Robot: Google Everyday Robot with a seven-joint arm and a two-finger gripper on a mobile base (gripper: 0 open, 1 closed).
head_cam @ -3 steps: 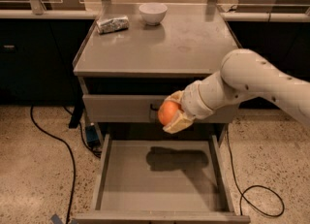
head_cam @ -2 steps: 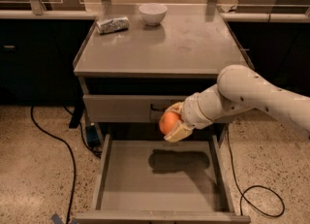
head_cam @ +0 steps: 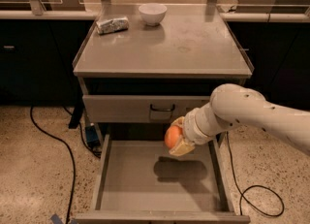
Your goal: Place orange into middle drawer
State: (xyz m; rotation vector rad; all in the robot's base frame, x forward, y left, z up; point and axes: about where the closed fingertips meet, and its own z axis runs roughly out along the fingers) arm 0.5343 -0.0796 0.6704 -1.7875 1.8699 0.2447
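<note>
The orange (head_cam: 171, 136) is round and bright, held between the pale fingers of my gripper (head_cam: 177, 137). The gripper is shut on it and hangs over the back part of the open middle drawer (head_cam: 131, 189), a wide shallow grey tray pulled out at the bottom of the cabinet. The orange is above the tray's floor, not touching it, and its shadow falls on the floor below. My white arm (head_cam: 252, 114) reaches in from the right.
The closed grey drawer front with a dark loop handle (head_cam: 162, 108) is just behind the gripper. On the cabinet top (head_cam: 193, 48) stand a white bowl (head_cam: 152, 13) and a foil packet (head_cam: 112, 24). Black cables (head_cam: 53, 140) lie on the speckled floor on both sides.
The arm has lowered and moved slightly back toward the camera, bringing the orange down from in front of the closed drawer front to over the open drawer tray.
</note>
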